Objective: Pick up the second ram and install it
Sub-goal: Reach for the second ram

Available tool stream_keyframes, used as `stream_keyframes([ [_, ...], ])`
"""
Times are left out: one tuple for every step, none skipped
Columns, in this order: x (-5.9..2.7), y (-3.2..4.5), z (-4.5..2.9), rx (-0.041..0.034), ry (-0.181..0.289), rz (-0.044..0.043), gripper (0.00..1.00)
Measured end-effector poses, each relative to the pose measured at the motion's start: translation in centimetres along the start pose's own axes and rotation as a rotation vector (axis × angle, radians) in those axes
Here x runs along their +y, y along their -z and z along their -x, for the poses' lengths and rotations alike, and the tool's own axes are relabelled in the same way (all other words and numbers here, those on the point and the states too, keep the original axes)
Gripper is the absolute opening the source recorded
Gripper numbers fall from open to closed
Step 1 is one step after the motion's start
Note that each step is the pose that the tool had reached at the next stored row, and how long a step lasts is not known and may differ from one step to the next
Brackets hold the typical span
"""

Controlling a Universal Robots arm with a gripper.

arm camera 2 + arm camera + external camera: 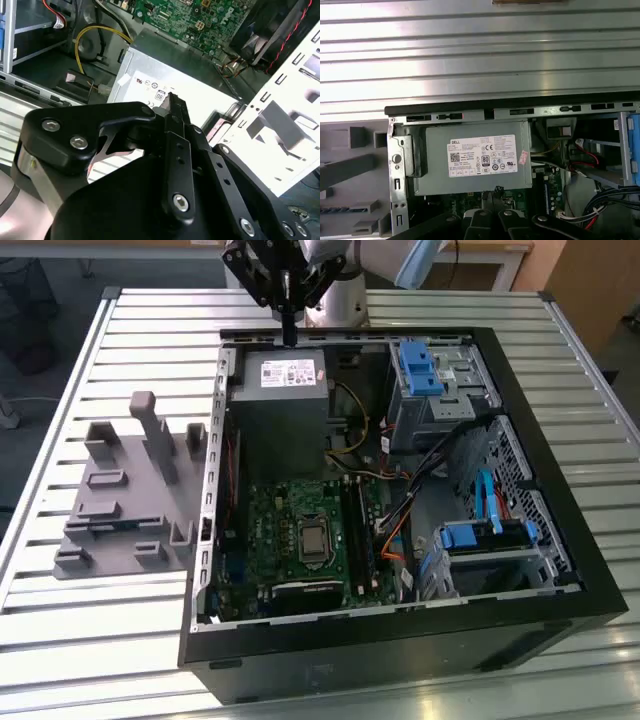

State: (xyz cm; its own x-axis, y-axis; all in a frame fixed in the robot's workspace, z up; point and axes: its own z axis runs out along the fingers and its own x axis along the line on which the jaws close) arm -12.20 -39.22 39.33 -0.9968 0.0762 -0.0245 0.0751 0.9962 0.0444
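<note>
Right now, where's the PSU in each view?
Exterior view: PSU at the far end of the case, by the pincer.
First wrist view: PSU between the case's edge and the pincer.
Second wrist view: PSU just beyond the pincer.
Shared landmark: its white label.

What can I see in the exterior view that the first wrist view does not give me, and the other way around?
Exterior view: the processor socket, the long black memory slots and the lower drive cage with blue brackets.
First wrist view: a red wire by the drive bay and the screw on the bracket beside the power supply.
Both: the power supply with its white label, the grey fixture tray, the slatted table, and the gripper above the case's far rim.
</note>
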Motion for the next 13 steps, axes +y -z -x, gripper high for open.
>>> stream_keyframes([
  [0.00, 0.00, 0.00, 0.0000, 0.000, -0.0001, 0.11],
  [-0.02, 0.01, -0.29, 0.0000, 0.000, -0.0001, 0.11],
  [-0.07, 0.03, -1.06, 0.0000, 0.000, 0.0000, 0.11],
  [-0.07, 0.03, -1.08, 0.0000, 0.000, 0.0000, 0.11],
  [-0.07, 0.03, -1.10, 0.0000, 0.000, 0.0000, 0.11],
  [-0.08, 0.03, -1.12, 0.0000, 0.000, 0.0000, 0.11],
  [-0.08, 0.03, -1.13, 0.0000, 0.000, 0.0000, 0.11],
  [-0.09, 0.04, -1.31, 0.0000, 0.000, -0.0001, 0.11],
  [-0.10, 0.04, -1.48, 0.0000, 0.000, 0.0000, 0.11],
  [-0.11, 0.04, -1.50, 0.0000, 0.000, 0.0000, 0.11],
  [-0.11, 0.04, -1.51, 0.0000, 0.000, 0.0000, 0.11],
  [-0.11, 0.04, -1.53, 0.0000, 0.000, 0.0000, 0.11],
  [-0.11, 0.04, -1.55, 0.0000, 0.000, -0.0001, 0.11],
])
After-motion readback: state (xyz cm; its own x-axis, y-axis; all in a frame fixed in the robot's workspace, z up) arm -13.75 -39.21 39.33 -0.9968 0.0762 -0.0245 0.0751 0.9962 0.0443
